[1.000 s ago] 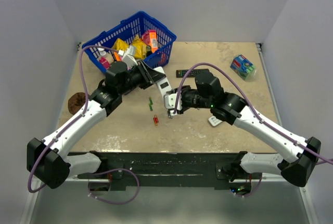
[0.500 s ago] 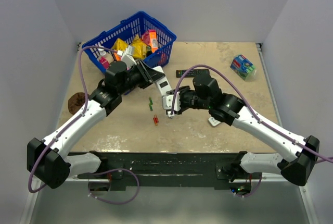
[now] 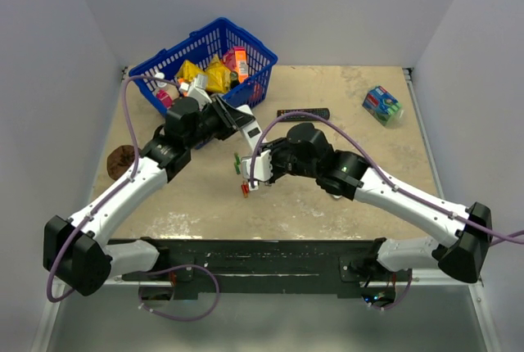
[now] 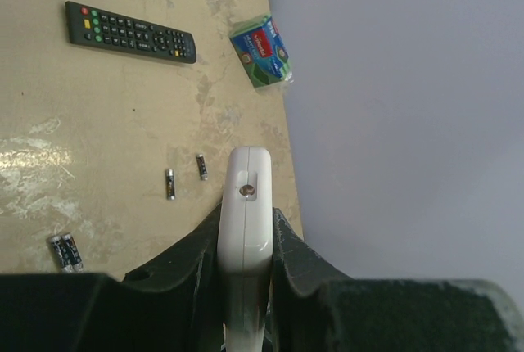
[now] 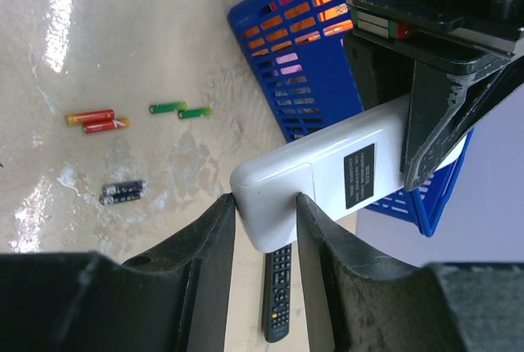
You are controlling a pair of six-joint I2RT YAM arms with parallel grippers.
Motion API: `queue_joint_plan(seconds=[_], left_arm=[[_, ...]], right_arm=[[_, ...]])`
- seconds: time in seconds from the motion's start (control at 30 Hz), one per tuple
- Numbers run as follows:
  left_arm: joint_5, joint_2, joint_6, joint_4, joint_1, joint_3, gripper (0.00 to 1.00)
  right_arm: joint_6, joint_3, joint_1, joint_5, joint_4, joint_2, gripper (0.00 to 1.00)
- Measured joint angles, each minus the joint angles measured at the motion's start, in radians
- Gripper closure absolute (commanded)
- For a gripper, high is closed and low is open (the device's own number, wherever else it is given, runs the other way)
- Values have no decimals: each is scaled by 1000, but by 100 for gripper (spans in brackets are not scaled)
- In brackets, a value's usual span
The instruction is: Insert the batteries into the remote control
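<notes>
Beige mottled tabletop (image 3: 196, 205) enclosed by plain pale grey walls (image 3: 344, 8), evenly lit

No legible text anywhere.
On the remote control (image 5: 282, 192), black label (image 5: 359, 175): white print, too small to read. On the green-blue pack (image 4: 260, 51) near the table (image 3: 196, 205) far right corner: red logo, blurred.

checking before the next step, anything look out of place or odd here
Nothing looks broken. The batteries lie scattered loose on the table in pairs, while the white remote hangs in the air, clamped between the left gripper and right gripper.
</notes>
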Motion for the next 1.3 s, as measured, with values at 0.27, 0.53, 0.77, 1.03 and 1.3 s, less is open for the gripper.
queue_joint_plan(seconds=[0.27,0.53,0.77,1.03,1.3], left_arm=[[-36,6,0,-2,12,-7,100],[-63,7,8,-7,16,-7,100],[-71,6,5,-12,6,-7,100],[-64,3,1,-10,-3,-7,100],[-52,-12,-5,-10,-7,-7,100]], right_arm=[[-23,0,24,77,6,34,91],[-21,0,28,99,3,44,84],[44,-15,29,86,7,17,54],[93,-30,31,90,30,8,38],[99,-37,31,95,92,8,40]])
